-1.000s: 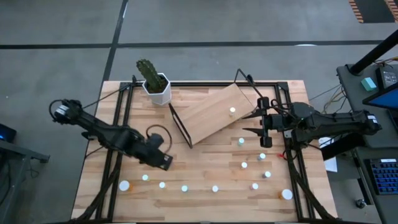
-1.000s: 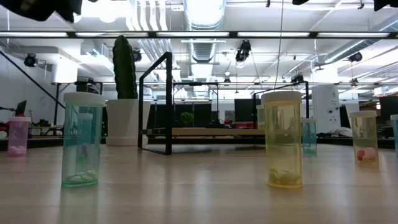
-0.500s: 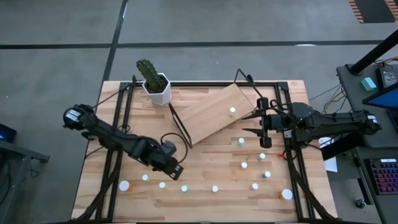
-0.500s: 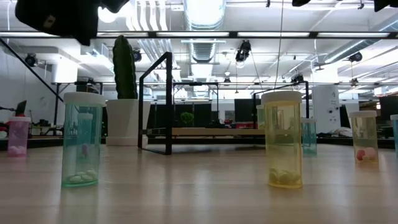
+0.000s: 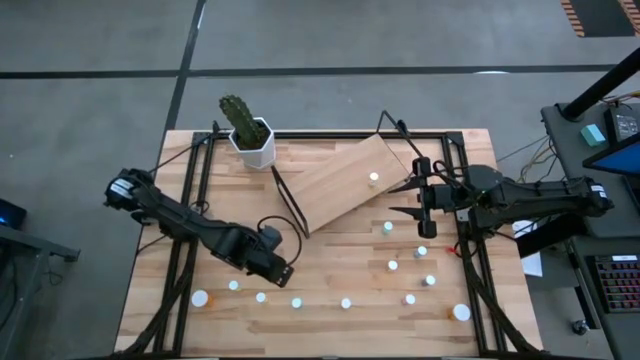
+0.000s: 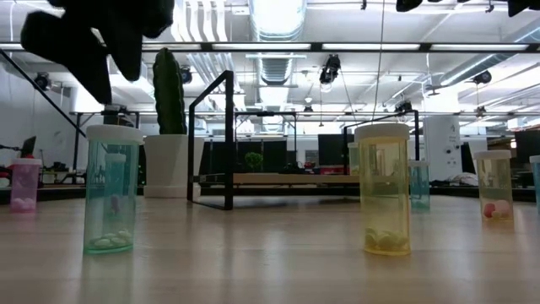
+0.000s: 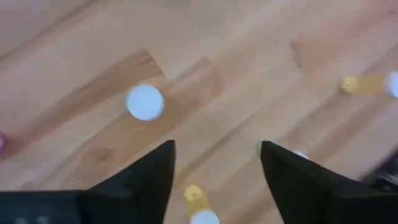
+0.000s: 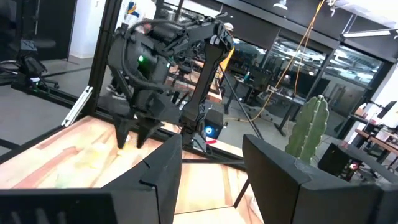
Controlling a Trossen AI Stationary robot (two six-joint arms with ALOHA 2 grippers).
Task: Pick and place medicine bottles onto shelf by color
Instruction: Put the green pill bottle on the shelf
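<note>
Medicine bottles (image 5: 296, 302) stand in a row on the worktop (image 5: 340, 270). Left tool (image 5: 281, 272) hangs over them with jaws apart, holding nothing. Right tool (image 5: 422, 208) waits beside the shelf (image 5: 340, 180), half open and empty.

Left gripper (image 5: 283, 271) low, jaws apart and empty; right gripper (image 5: 422, 208) likewise, raised.

Two dark, jointed arms with black looping cables; left gripper (image 5: 281, 271) and right gripper (image 5: 423, 209) have black, wedge-shaped fingers.

left wrist: bottles (image 7: 145, 102) blurred | low view: left hand (image 6: 97, 38) cut off at top
</note>
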